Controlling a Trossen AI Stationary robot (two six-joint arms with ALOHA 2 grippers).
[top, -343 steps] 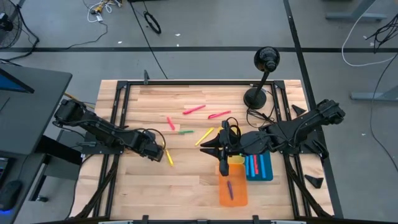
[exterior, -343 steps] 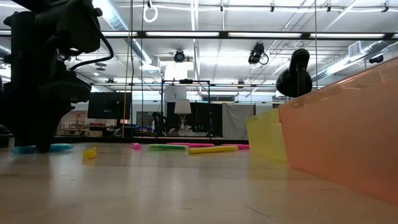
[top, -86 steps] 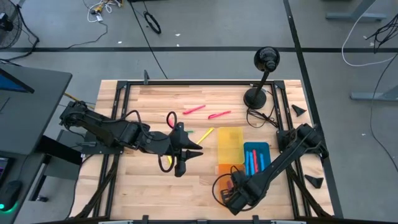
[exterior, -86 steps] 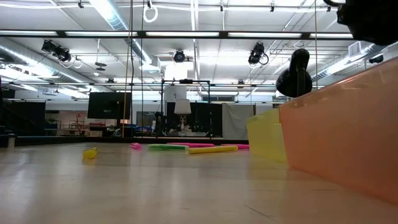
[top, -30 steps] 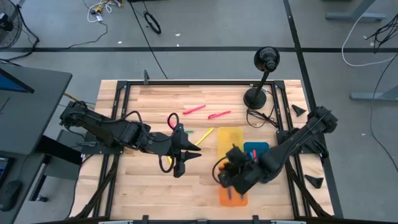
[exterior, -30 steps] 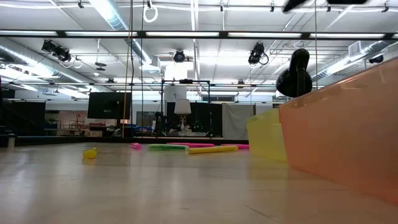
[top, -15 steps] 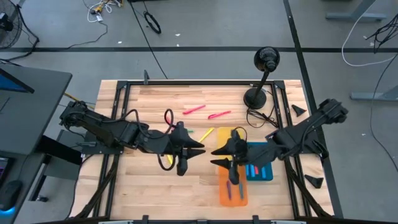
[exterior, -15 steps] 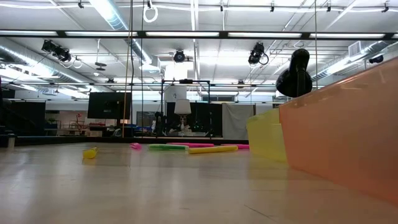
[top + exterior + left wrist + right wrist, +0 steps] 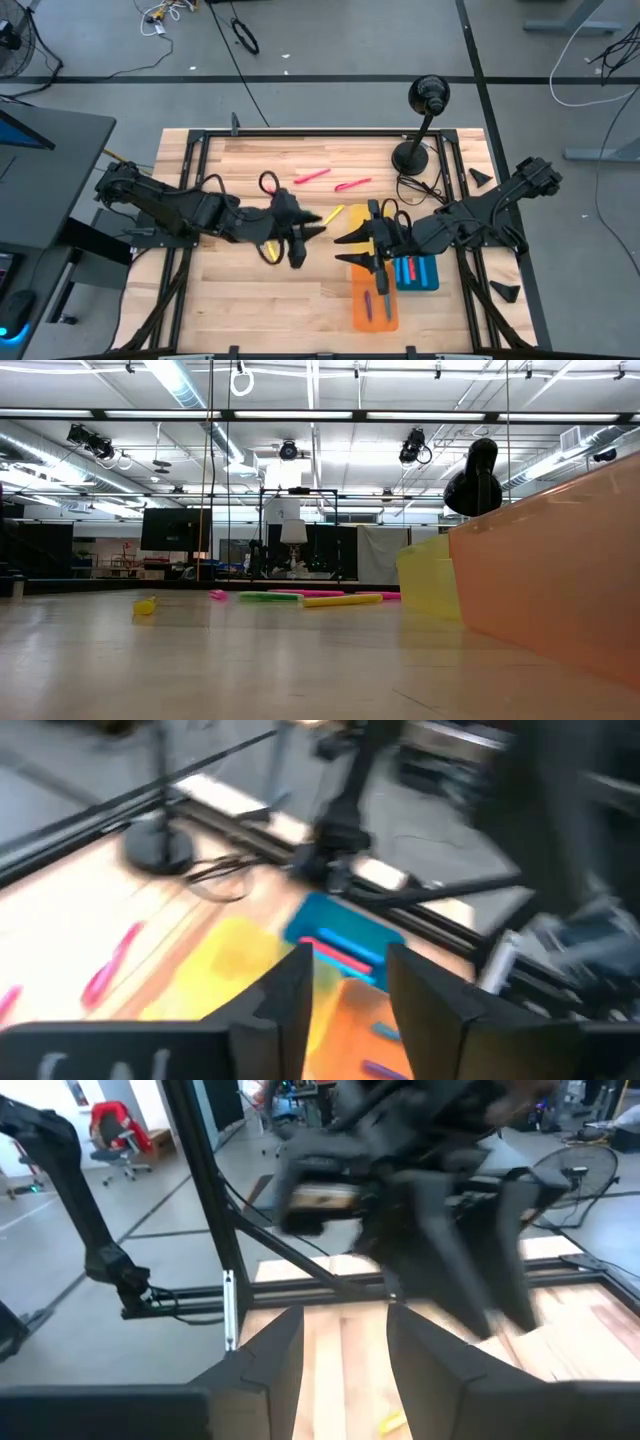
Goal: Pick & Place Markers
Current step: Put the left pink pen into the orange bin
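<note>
We note: orange tray [image 9: 375, 308] just below right end effector [image 9: 374, 262] holds purple and red markers [image 9: 381, 303]; blue tray [image 9: 415, 270] beside it holds blue ones and a red one. Yellow tray [image 9: 430, 587] mostly hidden overhead, plain in low view. Left end effector [image 9: 298, 243] spread, empty; right spread, empty. Loose markers lie on desk [image 9: 250, 300].

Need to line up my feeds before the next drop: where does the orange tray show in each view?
High view: orange tray at the table's near edge, under the right gripper.
Low view: the big translucent wall at right.
Left wrist view: low centre, past the fingers.
Right wrist view: not in it.
Shared landmark: the yellow tray beside it.
</note>
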